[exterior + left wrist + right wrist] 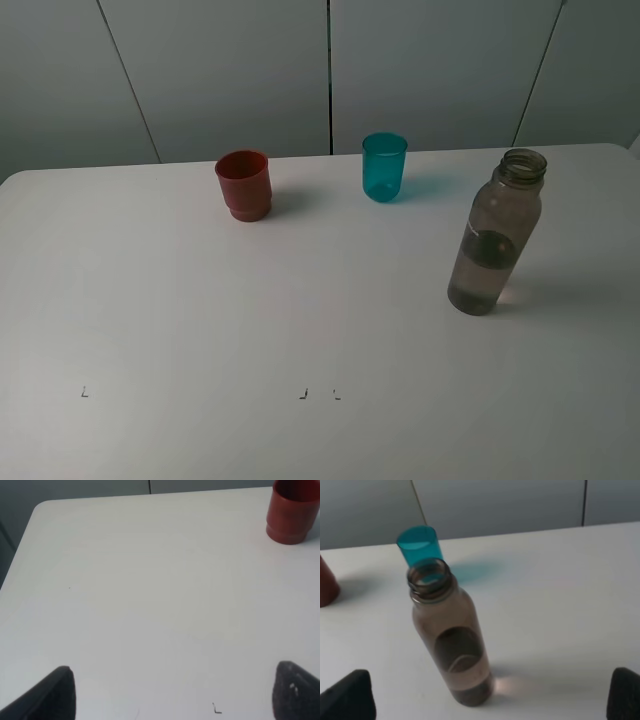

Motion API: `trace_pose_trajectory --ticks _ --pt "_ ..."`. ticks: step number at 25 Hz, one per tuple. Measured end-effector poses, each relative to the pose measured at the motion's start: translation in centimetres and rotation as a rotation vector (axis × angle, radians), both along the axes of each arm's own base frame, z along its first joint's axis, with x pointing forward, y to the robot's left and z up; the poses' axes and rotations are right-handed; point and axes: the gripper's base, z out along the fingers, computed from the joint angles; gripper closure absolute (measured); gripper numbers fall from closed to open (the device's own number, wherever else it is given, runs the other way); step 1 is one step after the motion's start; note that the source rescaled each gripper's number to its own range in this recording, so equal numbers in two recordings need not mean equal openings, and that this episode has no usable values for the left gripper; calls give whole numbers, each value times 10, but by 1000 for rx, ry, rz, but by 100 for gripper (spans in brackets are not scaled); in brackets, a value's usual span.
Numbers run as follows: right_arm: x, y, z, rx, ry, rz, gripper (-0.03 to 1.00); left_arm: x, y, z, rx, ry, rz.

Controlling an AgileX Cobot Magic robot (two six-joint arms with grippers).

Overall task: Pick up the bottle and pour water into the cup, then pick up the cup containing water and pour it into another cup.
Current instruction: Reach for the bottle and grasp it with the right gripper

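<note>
Left pincer [175,697]: spread wide, holding nothing. Its wrist view shows only the two dark fingertips [52,696] at the frame edge, with bare tabletop [150,605] between them. A small dark corner mark [216,710] sits on the tabletop in that gap. The red cup [292,512] is well ahead and off to one side, upright and untouched.

Right pincer [487,699]: also spread wide, holding nothing. The bottle [451,640] stands upright on the tabletop straight ahead of it, roughly centred in the gap between the fingertips [347,697] and clear of both. It has an open threaded neck and a smoky clear body with liquid in the lower part; the exact level is hard to read through the tint. The teal cup [420,547] is beyond the bottle, upright and apart from it. The edge of the red cup shows further off to the side.

Exterior high view: the bottle [495,235] is on the right side of the tabletop [200,320], nearer the front than the cups. The teal cup [384,167] is near the back edge, about centre, back-left of the bottle. The red cup [243,184] is left of the teal cup, well apart, open end up. All three stand separately, none touching. Grey wall panels [230,70] are behind.
</note>
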Motion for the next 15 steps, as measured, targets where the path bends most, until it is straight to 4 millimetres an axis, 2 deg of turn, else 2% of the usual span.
trace_pose_trajectory --ticks 6,10,15 --pt "31 2 -4 -9 75 65 -3 0 0 0 0 0 0" --pt "45 5 -23 -40 140 143 -3 0 0 0 0 0 0" --pt "49 15 -49 -54 123 257 -3 0 0 0 0 0 0"
